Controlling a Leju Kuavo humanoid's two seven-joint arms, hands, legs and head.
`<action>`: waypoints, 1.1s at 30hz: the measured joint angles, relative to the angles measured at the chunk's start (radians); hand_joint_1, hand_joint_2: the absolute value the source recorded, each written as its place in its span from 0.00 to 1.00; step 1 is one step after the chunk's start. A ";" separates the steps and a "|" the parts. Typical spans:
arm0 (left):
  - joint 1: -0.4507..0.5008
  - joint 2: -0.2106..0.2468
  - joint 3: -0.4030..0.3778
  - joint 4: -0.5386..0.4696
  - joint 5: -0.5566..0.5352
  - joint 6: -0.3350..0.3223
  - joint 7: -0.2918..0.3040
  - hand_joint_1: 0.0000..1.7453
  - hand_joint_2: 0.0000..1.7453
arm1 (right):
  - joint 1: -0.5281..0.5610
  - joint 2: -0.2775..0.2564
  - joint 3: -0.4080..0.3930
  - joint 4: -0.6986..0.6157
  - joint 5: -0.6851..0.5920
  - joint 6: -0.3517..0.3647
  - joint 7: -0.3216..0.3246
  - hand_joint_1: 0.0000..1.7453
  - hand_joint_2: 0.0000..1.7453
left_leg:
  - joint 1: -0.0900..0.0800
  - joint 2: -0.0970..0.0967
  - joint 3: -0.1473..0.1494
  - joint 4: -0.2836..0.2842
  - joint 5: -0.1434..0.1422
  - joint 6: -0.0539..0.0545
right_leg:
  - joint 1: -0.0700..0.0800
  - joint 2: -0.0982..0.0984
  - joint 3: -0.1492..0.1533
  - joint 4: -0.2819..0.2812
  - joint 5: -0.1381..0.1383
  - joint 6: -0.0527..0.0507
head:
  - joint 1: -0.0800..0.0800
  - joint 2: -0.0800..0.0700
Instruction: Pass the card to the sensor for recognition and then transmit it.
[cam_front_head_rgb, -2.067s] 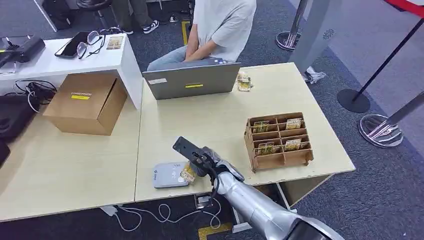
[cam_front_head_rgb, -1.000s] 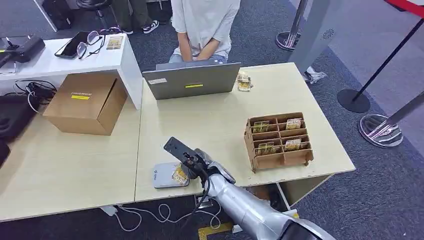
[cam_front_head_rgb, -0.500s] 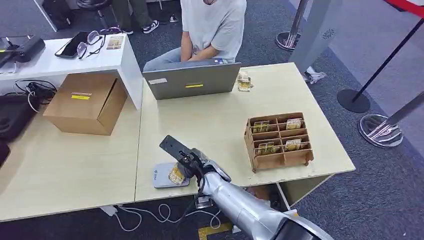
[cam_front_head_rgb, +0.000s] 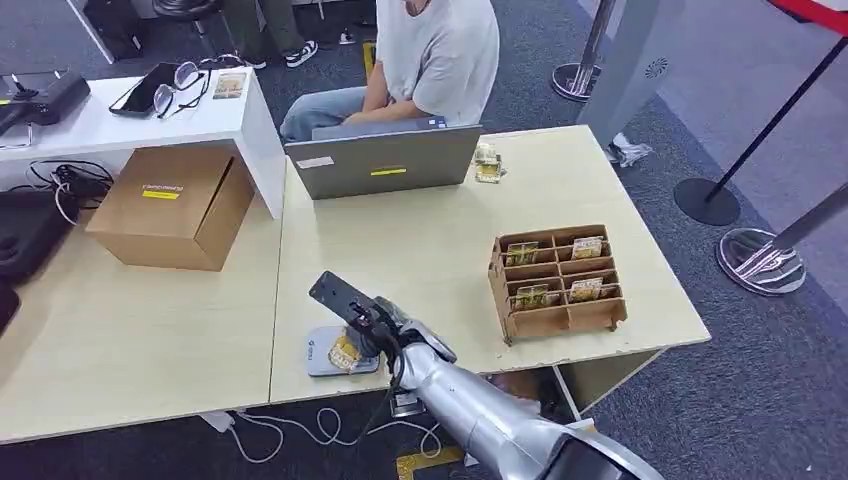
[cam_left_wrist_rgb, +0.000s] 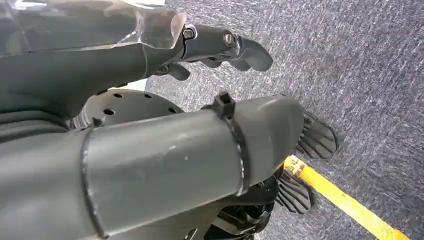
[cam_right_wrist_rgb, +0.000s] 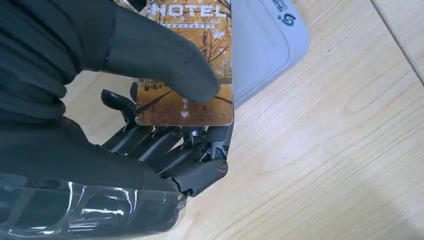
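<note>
My right hand (cam_front_head_rgb: 378, 325) pinches a hotel card (cam_front_head_rgb: 346, 352) with an autumn picture between thumb and fingers. In the head view the card hangs over the grey card sensor (cam_front_head_rgb: 326, 352) at the table's front edge. The right wrist view has the card (cam_right_wrist_rgb: 190, 70) under my thumb, partly over the sensor (cam_right_wrist_rgb: 265, 45), with my right hand (cam_right_wrist_rgb: 125, 100) wrapped around it. My left hand (cam_left_wrist_rgb: 215, 47) hangs above the carpet with its fingers curled and nothing in them.
A wooden card rack (cam_front_head_rgb: 556, 282) with several cards stands to the right of the sensor. A laptop (cam_front_head_rgb: 384, 160) sits at the far edge with a person (cam_front_head_rgb: 430, 55) behind it. A cardboard box (cam_front_head_rgb: 172, 206) stands on the left table. Cables (cam_front_head_rgb: 320, 425) hang below the front edge.
My right hand has carried the card leftward, from beside the sensor's right edge to over its middle. The seated person has shifted about.
</note>
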 joint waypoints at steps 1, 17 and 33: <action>0.000 0.000 0.000 0.000 -0.001 0.000 -0.002 0.00 0.00 | 0.000 0.001 0.000 0.001 0.000 0.000 -0.001 1.00 1.00 | 0.000 0.000 0.000 0.000 0.000 0.000 | 0.000 0.000 0.000 0.000 0.000 0.000 | 0.000 0.000; 0.000 -0.001 0.000 0.000 -0.012 -0.003 -0.036 0.00 0.00 | 0.000 -0.008 0.000 0.034 0.021 -0.051 -0.037 1.00 1.00 | 0.000 0.000 0.000 0.000 0.000 0.000 | 0.000 0.000 0.000 0.000 0.000 0.000 | 0.000 0.000; 0.000 -0.002 0.000 0.000 -0.002 -0.003 -0.019 0.00 0.00 | 0.000 -0.009 0.000 0.048 0.048 -0.055 -0.042 1.00 1.00 | 0.000 0.000 0.000 0.000 0.000 0.000 | 0.000 0.000 0.000 0.000 0.000 0.000 | 0.000 0.000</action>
